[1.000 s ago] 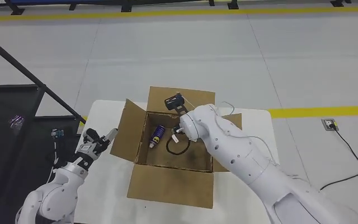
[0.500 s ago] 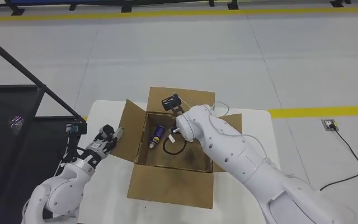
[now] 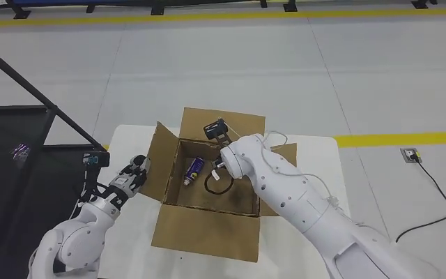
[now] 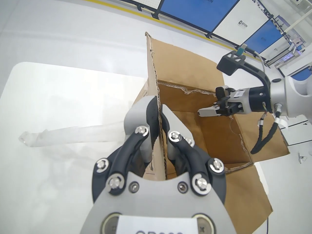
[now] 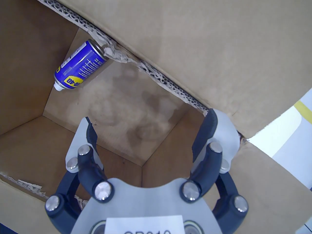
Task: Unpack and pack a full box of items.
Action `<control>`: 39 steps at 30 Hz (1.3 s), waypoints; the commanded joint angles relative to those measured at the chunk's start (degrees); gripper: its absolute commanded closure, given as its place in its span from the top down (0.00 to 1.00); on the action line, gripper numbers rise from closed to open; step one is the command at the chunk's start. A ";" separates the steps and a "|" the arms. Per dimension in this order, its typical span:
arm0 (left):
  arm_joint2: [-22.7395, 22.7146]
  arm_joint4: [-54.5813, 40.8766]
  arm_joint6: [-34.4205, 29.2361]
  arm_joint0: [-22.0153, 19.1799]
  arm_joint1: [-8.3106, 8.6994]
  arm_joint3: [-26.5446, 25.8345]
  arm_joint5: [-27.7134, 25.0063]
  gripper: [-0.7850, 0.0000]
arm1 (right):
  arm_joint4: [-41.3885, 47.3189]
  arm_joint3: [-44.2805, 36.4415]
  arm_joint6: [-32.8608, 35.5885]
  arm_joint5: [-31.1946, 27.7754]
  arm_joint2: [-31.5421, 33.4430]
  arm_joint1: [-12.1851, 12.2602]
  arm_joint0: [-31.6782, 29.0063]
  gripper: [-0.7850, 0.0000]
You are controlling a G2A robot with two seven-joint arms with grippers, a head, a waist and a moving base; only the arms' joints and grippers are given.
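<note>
Top view: box [image 3: 206, 234] stands mid table [image 3: 324, 150]; can [image 3: 193, 167] lies on the box floor by the left wall, toward the rear corner

Left wrist view: left gripper [image 4: 159, 120] is pinched on the left flap [image 4: 152, 74]; grip it firmly to steady the box

Right wrist view: right gripper [image 5: 149, 120] is spread wide and empty inside the box. The can's far end seems tucked under torn board, so close across its body

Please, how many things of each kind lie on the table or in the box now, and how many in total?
Cardboard box: 1
Blue spray can: 1
Clear plastic piece: 1
Total: 3
</note>
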 commanded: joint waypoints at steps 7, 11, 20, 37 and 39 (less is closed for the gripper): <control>-0.56 -1.62 0.04 1.19 0.22 -1.39 -0.97 0.00 | -0.48 -0.33 2.11 -1.84 1.35 -0.03 -1.41 1.00; -0.52 -2.07 0.22 1.54 0.30 -1.50 -0.92 0.00 | -0.79 0.00 2.41 -2.29 1.80 -0.24 -1.78 1.00; 0.98 -0.76 0.36 1.55 0.44 -0.01 -0.86 0.00 | -1.17 1.45 5.79 -3.40 2.11 -0.96 -1.95 1.00; 0.98 -2.17 0.34 1.99 0.80 0.51 -1.50 1.00 | -5.27 -3.01 4.96 0.63 2.86 -0.80 -6.02 1.00; 0.92 -2.38 0.79 2.03 0.82 0.37 -1.59 1.00 | -5.10 -2.70 4.84 0.44 3.46 -0.77 -6.56 1.00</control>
